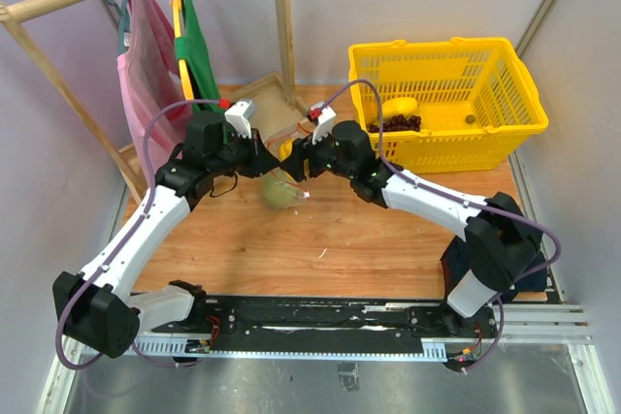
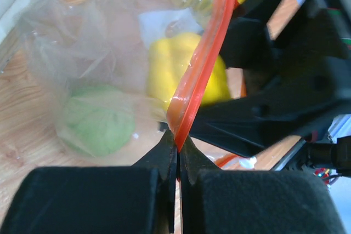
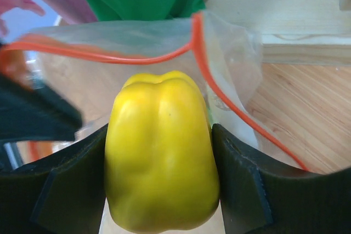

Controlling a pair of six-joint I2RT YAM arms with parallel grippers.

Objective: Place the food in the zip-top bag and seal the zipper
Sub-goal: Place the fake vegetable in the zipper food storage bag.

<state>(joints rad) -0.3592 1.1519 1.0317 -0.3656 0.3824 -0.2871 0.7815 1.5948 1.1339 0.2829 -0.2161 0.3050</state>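
1. Left tool (image 2: 177, 145): jaws closed tight, pinching the zipper (image 2: 204, 64) of the bag (image 2: 82, 42) at one end of its mouth.
2. Right tool (image 3: 160, 190): jaws spread wide, gripping a yellow pepper (image 3: 162, 135) at the bag's open mouth.
3. A green fruit (image 2: 97, 120) sits inside the bag, low down, beside the pepper.

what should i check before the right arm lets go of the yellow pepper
1. Left gripper pinching the zipper: ok.
2. Zip-top bag mouth open around the yellow pepper: ok.
3. Right gripper clamped on both sides of the pepper: ok.
4. Pepper fully past the mouth: cannot tell.
5. Pale-green piece inside the bag: ok.
6. Yellow basket emptied of food: not ok, a yellow piece and the berry bunch lie in it.
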